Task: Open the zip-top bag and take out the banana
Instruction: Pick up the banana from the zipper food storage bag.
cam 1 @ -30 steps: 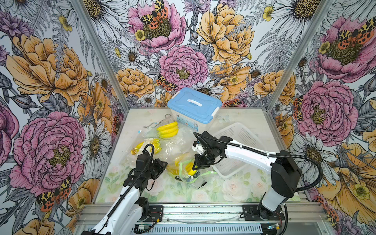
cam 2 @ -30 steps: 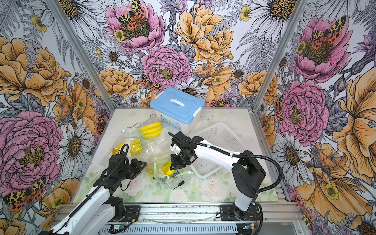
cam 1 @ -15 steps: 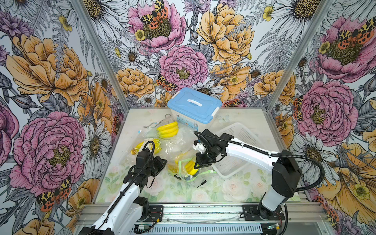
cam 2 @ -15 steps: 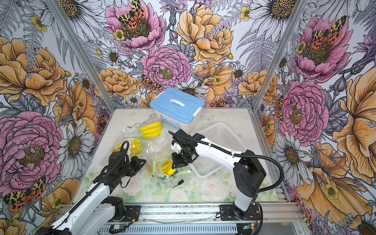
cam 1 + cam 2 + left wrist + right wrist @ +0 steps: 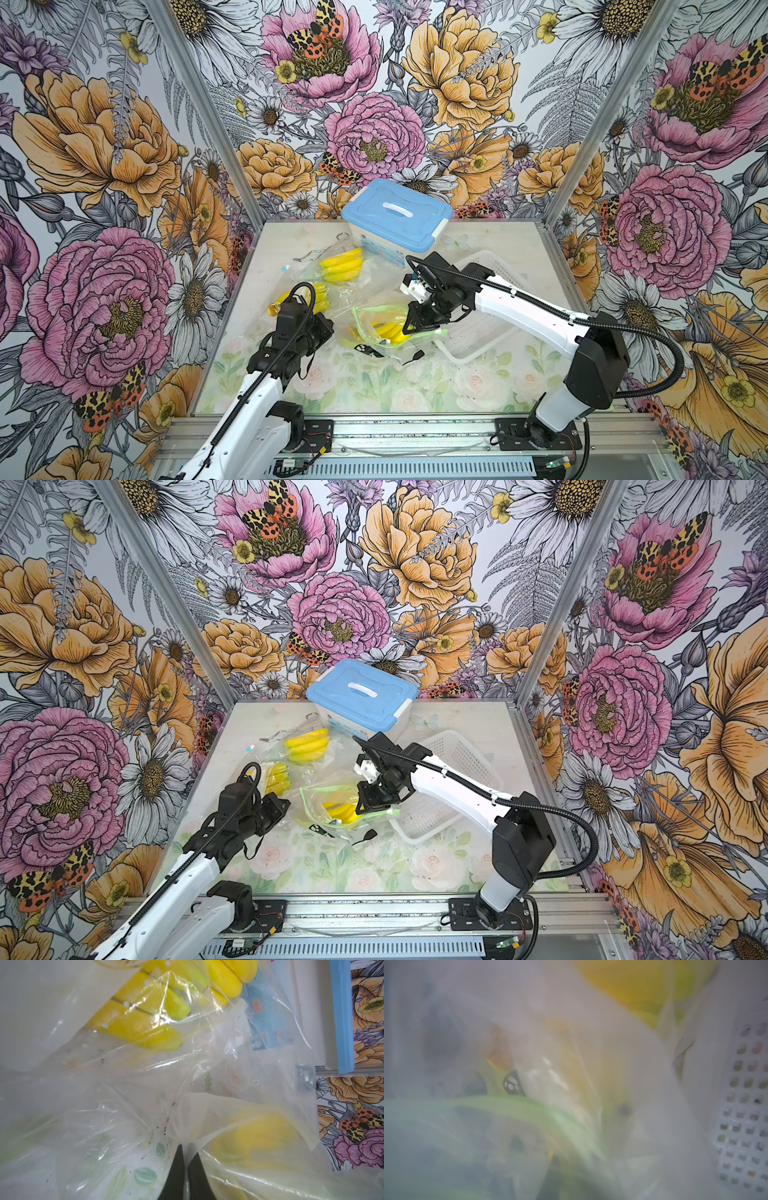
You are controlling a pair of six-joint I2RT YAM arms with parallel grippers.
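Note:
A clear zip-top bag [image 5: 376,320] with a green zip rim lies mid-table in both top views, its mouth gaping. A yellow banana [image 5: 390,330] lies inside it. My right gripper [image 5: 411,324] is at the bag's right rim, shut on the green strip. The right wrist view is fogged by plastic and shows only the blurred green rim [image 5: 542,1109], the banana [image 5: 639,987] and part of the white basket. My left gripper [image 5: 328,328] is at the bag's left edge. In the left wrist view it [image 5: 185,1148] is shut on a fold of the bag's plastic [image 5: 207,1105].
A blue-lidded box [image 5: 397,216] stands at the back. A white perforated basket [image 5: 482,332] lies right of the bag, under my right arm. Two other clear bags of bananas [image 5: 340,264] [image 5: 316,295] lie behind my left gripper, with wire tongs [image 5: 320,253] beyond. Small black bits [image 5: 368,349] lie in front.
My left arm has risen a little at the bag's left edge and closed on its plastic. The right gripper has stayed at the rim.

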